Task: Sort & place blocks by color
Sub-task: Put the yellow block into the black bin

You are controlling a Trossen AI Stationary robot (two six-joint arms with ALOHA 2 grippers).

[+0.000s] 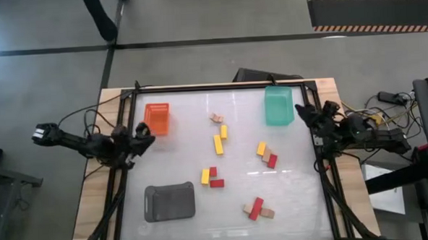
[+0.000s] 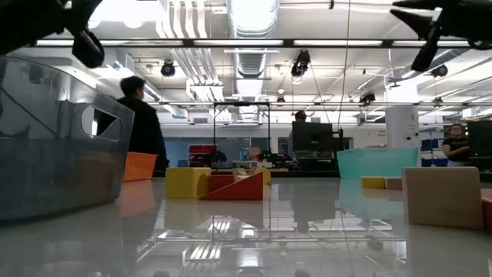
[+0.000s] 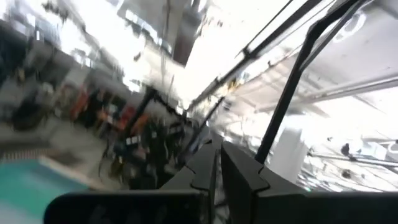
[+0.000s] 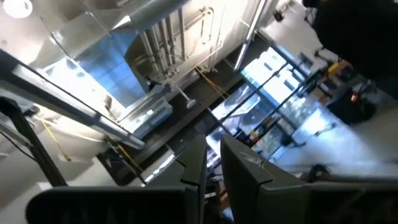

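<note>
Yellow, red and pale tan blocks lie scattered flat on the white table top: a tan one [image 1: 216, 118] and two yellow ones [image 1: 220, 139] mid-table, a cluster [image 1: 267, 154] to the right, another [image 1: 211, 177] in the centre, and one [image 1: 257, 208] near the front. My left gripper [image 1: 147, 135] hovers shut at the table's left edge beside the orange tray [image 1: 157, 118]. My right gripper [image 1: 299, 112] hovers shut at the right edge beside the green tray [image 1: 278, 105]. Both wrist views look upward at the ceiling past shut fingers [image 3: 217, 171] [image 4: 213, 168].
A grey tray [image 1: 170, 201] stands near the front left and fills the left of the low view [image 2: 54, 146]. A dark frame [image 1: 126, 102] runs around the table. Cables lie on both sides. A person [image 2: 142, 123] stands in the room beyond.
</note>
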